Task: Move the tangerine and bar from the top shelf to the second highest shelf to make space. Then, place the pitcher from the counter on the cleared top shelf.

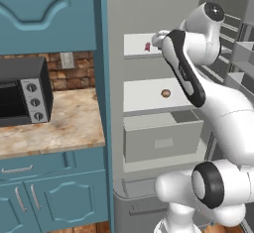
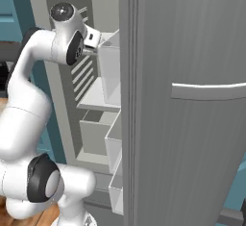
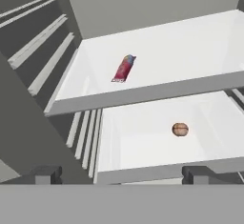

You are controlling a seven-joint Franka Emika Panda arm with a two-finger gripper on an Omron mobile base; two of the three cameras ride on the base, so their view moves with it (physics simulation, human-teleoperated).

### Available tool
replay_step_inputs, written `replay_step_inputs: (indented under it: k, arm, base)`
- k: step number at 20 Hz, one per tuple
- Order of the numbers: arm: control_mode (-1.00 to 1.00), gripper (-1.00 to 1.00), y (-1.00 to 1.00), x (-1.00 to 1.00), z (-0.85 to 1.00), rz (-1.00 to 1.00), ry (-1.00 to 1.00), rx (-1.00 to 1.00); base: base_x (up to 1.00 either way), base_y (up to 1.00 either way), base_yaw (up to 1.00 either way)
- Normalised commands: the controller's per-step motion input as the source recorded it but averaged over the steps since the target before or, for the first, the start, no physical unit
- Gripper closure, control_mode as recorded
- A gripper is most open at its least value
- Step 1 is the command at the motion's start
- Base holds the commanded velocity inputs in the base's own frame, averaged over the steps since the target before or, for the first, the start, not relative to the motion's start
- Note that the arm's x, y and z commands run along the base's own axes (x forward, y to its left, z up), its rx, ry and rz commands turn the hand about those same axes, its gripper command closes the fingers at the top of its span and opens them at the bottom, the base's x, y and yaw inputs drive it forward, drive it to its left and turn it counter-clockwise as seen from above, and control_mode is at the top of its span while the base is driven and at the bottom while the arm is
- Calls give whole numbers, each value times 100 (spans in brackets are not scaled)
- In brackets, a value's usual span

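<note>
The red-pink bar [image 3: 124, 68] lies alone on the fridge's top shelf [image 3: 181, 56], left of its middle; in the left base view the bar [image 1: 147, 46] sits just left of my hand. The tangerine [image 3: 179, 129] rests on the second highest shelf [image 3: 138, 147], also seen as the tangerine [image 1: 165, 93] on that shelf [image 1: 141, 98]. My gripper [image 3: 121, 174] is open and empty, its fingertips [image 3: 46, 173] wide apart, held in front of the shelves and above the top shelf's edge. The pitcher is out of view.
The marbled counter [image 1: 69, 123] lies left of the fridge, with a dark toaster oven [image 1: 25, 95] on it. A grey drawer [image 1: 161, 138] stands below the shelves. The open fridge door [image 2: 192, 100] with its bins is on the right. Ribbed fridge wall [image 3: 33, 51] is left of the shelves.
</note>
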Motion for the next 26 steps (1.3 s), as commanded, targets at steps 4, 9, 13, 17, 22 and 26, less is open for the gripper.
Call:
replay_step_inputs:
  k: [4, 9, 13, 17, 22, 26]
  arm:
    - [-100, -100, -13, 37, -36, 0, 0, 1]
    - [-100, -100, -2, 49, -17, 2, 0, 0]
    - [-100, -100, 0, 58, 0, 0, 0, 0]
    - [-100, -100, 0, 50, 0, 0, 0, 0]
    - [-100, -100, 0, 50, -1, 1, 0, 0]
    - [-100, -100, 0, 48, 0, 4, 1, 0]
  base:
    - [0, 0, 0]
    - [0, 0, 0]
    - [0, 0, 0]
    - [0, 0, 0]
    - [0, 0, 0]
    - [0, 0, 0]
